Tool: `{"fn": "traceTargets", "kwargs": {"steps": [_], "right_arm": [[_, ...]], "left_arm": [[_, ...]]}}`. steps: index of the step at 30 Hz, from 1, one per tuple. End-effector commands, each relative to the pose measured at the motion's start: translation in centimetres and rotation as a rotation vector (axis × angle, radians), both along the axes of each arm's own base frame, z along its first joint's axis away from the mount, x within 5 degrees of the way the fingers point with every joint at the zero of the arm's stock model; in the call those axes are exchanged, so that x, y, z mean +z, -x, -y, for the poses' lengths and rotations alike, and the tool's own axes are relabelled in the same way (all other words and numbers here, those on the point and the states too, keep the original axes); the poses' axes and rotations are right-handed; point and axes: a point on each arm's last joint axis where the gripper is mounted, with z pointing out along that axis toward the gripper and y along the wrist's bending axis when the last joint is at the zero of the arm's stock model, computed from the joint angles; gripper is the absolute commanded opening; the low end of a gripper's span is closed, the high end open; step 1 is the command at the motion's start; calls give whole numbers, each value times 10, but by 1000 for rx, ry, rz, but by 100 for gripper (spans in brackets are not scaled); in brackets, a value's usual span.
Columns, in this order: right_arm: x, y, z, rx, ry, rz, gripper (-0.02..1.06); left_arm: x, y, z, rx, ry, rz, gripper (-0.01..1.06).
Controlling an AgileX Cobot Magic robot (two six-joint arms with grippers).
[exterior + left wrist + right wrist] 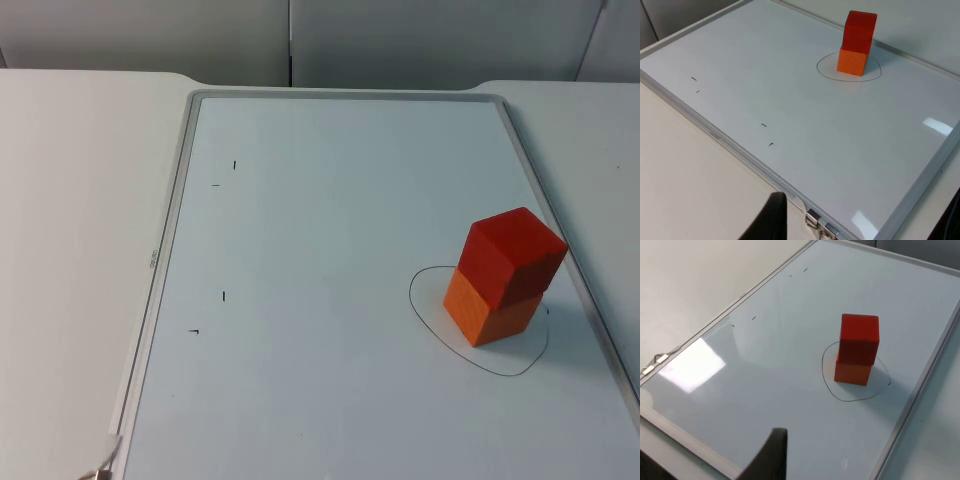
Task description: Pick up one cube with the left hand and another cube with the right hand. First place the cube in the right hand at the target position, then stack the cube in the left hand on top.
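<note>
The metal clip (pixel 816 220) on the whiteboard frame (pixel 165 240) is lying nearest the left wrist camera, just beside a black fingertip of the left gripper (pixel 771 217); whether its fingers are wide or narrow cannot be told. The right gripper (pixel 771 454) is hovering over the board's near margin, and its finger spacing likewise cannot be told. Neither gripper is touching a cube; both arms are standing well apart from the stack.

The red cube (pixel 513 255) is sitting on the orange cube (pixel 490 310), and the orange cube is resting inside the drawn outline (pixel 425 310) on the whiteboard. The red cube is twisted slightly relative to the orange one, with one edge overhanging.

Judgement: the stack appears complete, so the step in hand is keeping clear. Any further motion should be going up and away from the stack, never sweeping sideways at cube height, because the offset upper cube would probably topple at a light knock.

The stack is standing near the board's right frame rail, so room is tight on that side. The board's left and centre, bearing small pen ticks (pixel 223 296), are offering open room.
</note>
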Motion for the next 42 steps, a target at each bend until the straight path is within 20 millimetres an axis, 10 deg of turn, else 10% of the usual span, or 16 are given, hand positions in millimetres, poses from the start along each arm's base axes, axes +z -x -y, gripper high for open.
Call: {"fn": "traceTargets", "kwargs": {"steps": [1, 42], "right_arm": [[-1, 0, 0, -4, -9, 1, 104], [-1, 1, -2, 31, -8, 2, 104]], "left_arm": [[-1, 0, 1, -7, 13, 2, 105], [-1, 0, 1, -7, 13, 2, 105]]}}
